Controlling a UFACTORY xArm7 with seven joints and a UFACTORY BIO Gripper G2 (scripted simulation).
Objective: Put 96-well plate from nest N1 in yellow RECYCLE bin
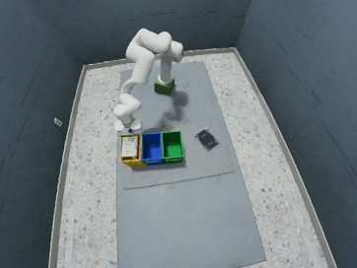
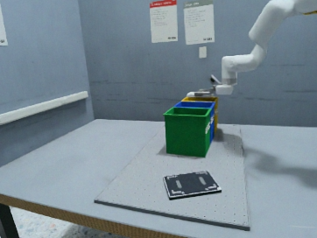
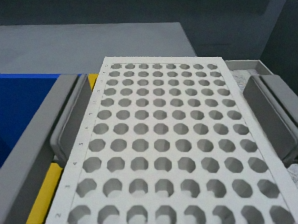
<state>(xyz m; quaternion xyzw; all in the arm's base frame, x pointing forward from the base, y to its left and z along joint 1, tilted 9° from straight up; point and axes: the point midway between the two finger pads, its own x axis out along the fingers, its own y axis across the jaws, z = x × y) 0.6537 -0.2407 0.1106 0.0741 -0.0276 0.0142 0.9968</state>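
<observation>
My gripper (image 1: 130,133) (image 3: 169,116) is shut on the white 96-well plate (image 1: 130,147) (image 3: 151,108), with one finger along each long side. The plate is about level, wells up, over the opening of the yellow bin (image 1: 131,164) (image 3: 44,196). In the exterior view the gripper shows just above the bin rims. The yellow bin stands upright at the end of the row; the plate hides most of its inside. The plate nest N1 (image 1: 206,140) (image 2: 192,184) is dark and empty.
The blue bin (image 1: 152,148) (image 3: 24,117) stands upright right beside the yellow one. The green bin (image 1: 173,147) (image 2: 186,136) stands upright beyond the blue one, nearest the nest. All three are on a perforated board (image 1: 207,167) (image 2: 144,194).
</observation>
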